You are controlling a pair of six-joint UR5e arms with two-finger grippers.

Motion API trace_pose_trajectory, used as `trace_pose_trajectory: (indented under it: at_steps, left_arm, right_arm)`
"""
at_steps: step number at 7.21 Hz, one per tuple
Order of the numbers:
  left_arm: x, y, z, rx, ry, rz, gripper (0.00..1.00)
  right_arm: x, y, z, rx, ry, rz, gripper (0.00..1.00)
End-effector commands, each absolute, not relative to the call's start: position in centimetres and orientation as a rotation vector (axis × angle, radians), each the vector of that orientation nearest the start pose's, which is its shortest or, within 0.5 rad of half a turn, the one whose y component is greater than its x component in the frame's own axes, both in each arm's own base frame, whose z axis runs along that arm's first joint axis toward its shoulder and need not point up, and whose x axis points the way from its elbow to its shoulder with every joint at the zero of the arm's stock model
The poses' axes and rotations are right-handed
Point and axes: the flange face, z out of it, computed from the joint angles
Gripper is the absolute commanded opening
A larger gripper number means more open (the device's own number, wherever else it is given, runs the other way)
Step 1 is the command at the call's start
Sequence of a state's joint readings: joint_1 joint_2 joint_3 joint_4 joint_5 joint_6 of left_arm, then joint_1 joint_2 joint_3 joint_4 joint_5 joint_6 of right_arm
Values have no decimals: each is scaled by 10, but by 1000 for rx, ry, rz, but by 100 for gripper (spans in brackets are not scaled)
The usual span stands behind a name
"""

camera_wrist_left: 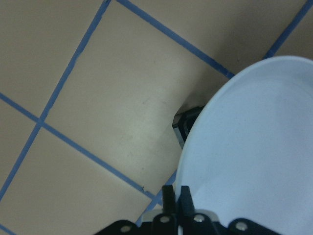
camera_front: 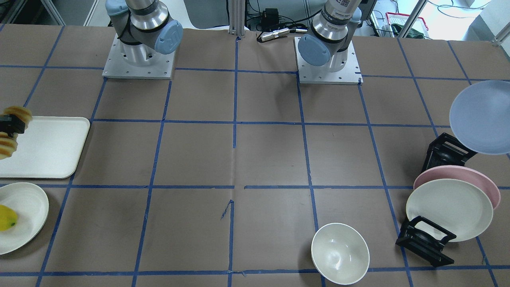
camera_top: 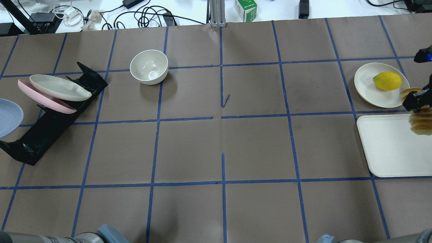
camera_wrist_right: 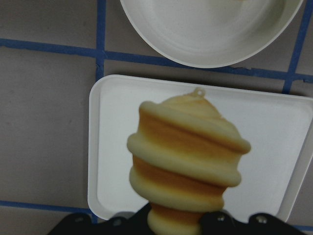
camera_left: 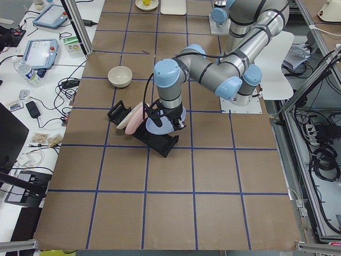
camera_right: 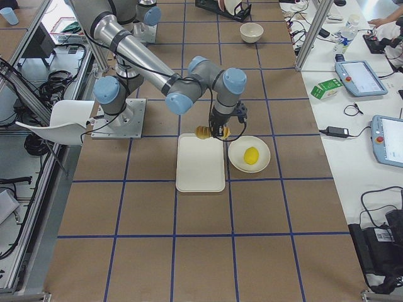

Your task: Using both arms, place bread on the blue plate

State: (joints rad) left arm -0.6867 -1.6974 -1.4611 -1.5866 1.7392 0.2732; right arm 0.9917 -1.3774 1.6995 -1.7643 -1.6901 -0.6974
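Note:
My right gripper is shut on the bread, a ridged yellow-orange loaf, and holds it in the air over the white tray. The bread also shows at the left edge of the front view and in the right side view. My left gripper is shut on the rim of the blue plate and holds it tilted, just clear of the black rack. The plate shows at the right edge of the front view and the left edge of the overhead view.
The black rack holds a pink plate and a cream plate on edge. A white bowl stands beyond it. A cream plate with a yellow fruit lies next to the white tray.

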Motion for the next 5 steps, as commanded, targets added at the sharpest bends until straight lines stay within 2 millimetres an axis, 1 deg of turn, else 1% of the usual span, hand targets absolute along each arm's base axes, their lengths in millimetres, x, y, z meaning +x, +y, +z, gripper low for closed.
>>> trace_pose_trajectory:
  at_steps: [1,2,3,4,5]
  left_arm:
    - [292,-422,534,-881,2954,166,0]
    - [251,-452,524,-773,3074,126,0]
    - [181,-486,524,-596,3169,75,0]
    - [106,-512,519,-379,3254,67,0]
    - [38,-532,510,-198,3359,39,0]
  right_arm:
    - [-149,-546,414,-181,3147,302,0]
    - [-116,-552,433,-205,3081,310,0]
    - [-86,-549,464,-182,3048,228,0]
    - [-54,-550,469,-183,3062,221,0]
    - [-27,-551,473,-180,3066,216,0]
